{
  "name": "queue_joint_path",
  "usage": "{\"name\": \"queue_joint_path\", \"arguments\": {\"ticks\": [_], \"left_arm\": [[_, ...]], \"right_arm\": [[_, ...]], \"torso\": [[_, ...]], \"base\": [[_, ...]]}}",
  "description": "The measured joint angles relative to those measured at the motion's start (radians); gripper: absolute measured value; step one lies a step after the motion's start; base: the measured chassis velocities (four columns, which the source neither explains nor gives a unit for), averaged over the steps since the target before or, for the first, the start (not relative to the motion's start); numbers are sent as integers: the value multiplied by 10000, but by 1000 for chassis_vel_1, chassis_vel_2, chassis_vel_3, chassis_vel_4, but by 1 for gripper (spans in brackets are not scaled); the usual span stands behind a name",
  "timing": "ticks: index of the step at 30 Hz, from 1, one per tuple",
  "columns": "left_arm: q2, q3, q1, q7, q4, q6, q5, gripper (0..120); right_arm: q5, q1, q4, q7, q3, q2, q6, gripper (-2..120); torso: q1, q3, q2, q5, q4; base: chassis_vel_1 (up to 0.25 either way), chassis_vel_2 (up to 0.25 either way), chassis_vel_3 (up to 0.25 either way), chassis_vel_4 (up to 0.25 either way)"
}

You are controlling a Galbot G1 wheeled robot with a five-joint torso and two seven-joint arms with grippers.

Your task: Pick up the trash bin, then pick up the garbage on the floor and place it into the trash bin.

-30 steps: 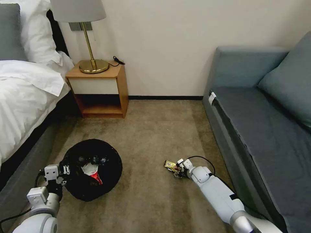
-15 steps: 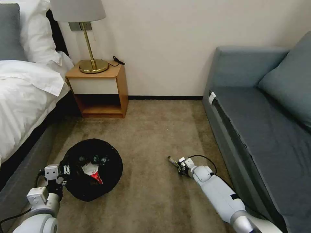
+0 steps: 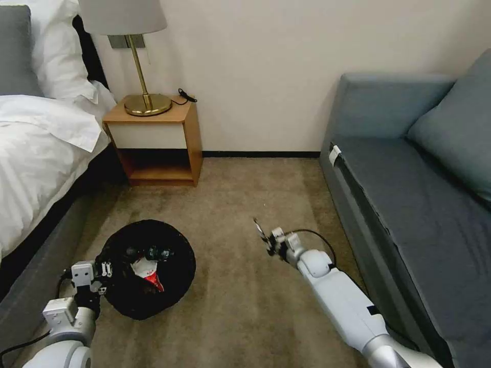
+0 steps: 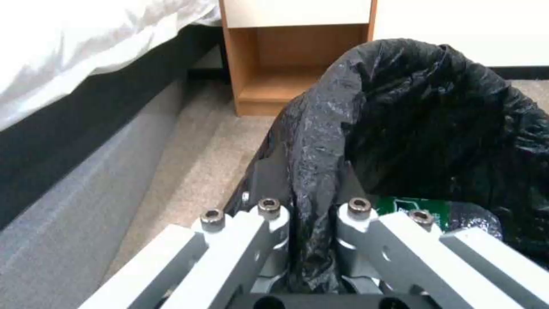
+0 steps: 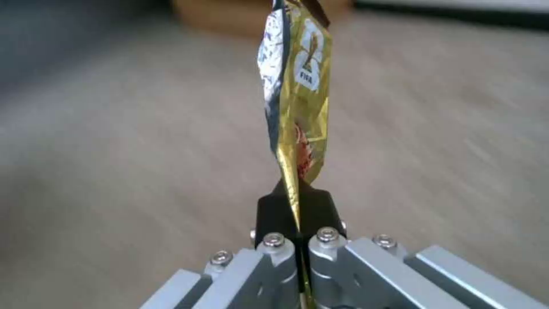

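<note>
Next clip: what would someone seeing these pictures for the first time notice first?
Probably the gold candy wrapper, pinched upright in the right claw above the carpet beside the blue sofa. Next, the trash bin with its black bag near the bed, its rim gripped by the left claw, with a red packet and other litter already inside.
</note>
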Motion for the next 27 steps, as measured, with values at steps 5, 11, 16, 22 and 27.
{"name": "queue_joint_path", "arguments": {"ticks": [5, 11, 16, 22, 27], "left_arm": [[3, 15, 16, 10, 0, -33, 101, 4], [-66, 59, 10, 16, -2, -88, 135, 4], [-151, 121, 10, 19, -81, -118, 185, 4], [-191, 206, 133, 20, -244, -159, 226, 4], [-171, 206, 162, 27, -251, -197, 218, 4]], "right_arm": [[2895, -362, 2296, 124, -988, 5, -239, 0], [4888, -672, 3879, 640, -2144, 176, -507, 0], [5007, -847, 4458, 992, -3011, 412, -535, 0], [3659, -1120, 3782, 1152, -3868, 1019, -177, 0], [2974, -1138, 3284, 1142, -3889, 1155, -12, 0]], "torso": [[0, 0, 0, 2, 0], [0, 0, 0, 0, 0], [0, -1, 0, -1, 0], [0, 0, 0, 1, 0], [0, 0, 0, 1, -1]], "base": [[0, 0, 0, 0], [0, 0, 0, 0], [0, 0, 0, 0], [0, 0, 0, 0], [0, 0, 0, 0]]}}
